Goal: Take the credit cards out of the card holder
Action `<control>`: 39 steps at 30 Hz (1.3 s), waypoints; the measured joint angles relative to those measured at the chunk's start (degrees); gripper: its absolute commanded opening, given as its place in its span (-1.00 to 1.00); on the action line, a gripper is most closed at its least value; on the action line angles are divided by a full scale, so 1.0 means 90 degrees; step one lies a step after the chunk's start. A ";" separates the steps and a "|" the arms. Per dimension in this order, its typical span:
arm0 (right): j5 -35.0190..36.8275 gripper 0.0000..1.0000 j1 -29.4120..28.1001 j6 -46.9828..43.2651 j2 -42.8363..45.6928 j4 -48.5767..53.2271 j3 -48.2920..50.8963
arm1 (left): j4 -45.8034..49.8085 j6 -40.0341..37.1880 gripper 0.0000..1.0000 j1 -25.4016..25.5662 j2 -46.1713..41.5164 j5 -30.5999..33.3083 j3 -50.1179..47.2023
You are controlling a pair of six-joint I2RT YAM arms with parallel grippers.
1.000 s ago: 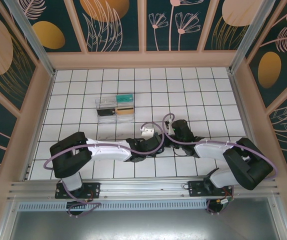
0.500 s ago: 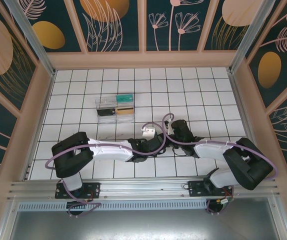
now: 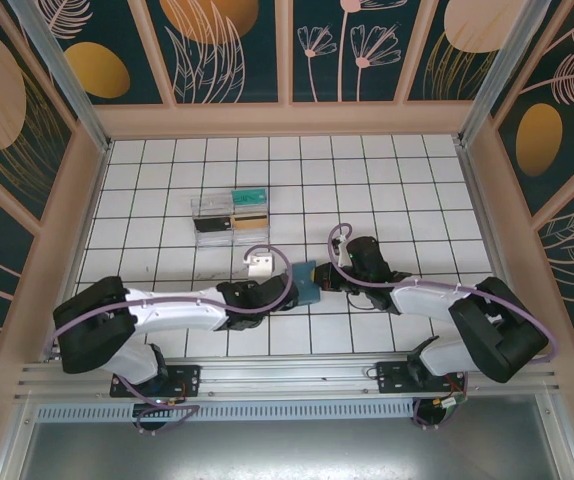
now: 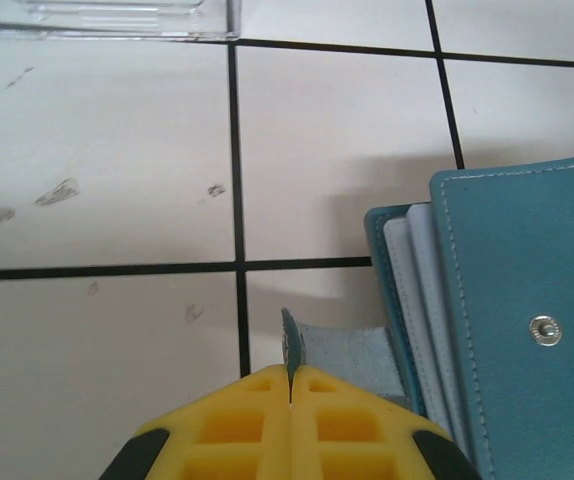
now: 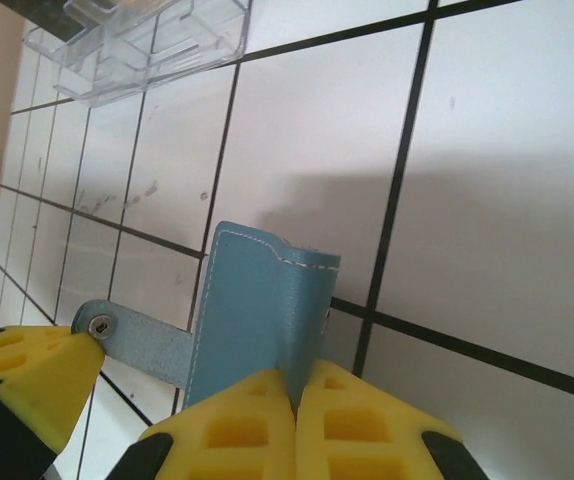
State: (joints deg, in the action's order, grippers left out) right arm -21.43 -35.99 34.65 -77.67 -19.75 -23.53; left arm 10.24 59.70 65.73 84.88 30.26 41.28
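- Now, the card holder (image 3: 304,284) is held up over the white tiled table (image 3: 407,190), a little toward 6 o'clock from the middle, with an arm reaching it from each side.
- Left gripper (image 4: 290,372) is at the holder's 9 o'clock, its yellow fingers pressed together and pinching the thin blue strap (image 4: 342,345).
- In the right wrist view that strap lies flat, its metal snap (image 5: 100,325) right at the left gripper's fingertip.
- Right gripper (image 5: 295,385) is at 3 o'clock, fingers clamped tight on the holder's edge, one flap standing up from between them.
- In the left wrist view, pale inner sleeves (image 4: 409,290) peek out beside the cover.
- Clear box (image 3: 212,205) sits at 11 o'clock from the holder, well apart.
- The credit cards (image 3: 250,222), teal, tan and black, are at that box; inside or beside it, I cannot tell.
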 measured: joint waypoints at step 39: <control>0.0194 -0.74 -0.0138 -0.0114 0.0083 0.0279 -0.0206 | -0.1022 -0.0743 -1.00 -0.0044 -0.1015 -0.0495 0.0019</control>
State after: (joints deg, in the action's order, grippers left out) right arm -19.68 -37.23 33.63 -76.93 -17.23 -25.39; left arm 1.04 53.01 65.34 75.75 25.80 41.45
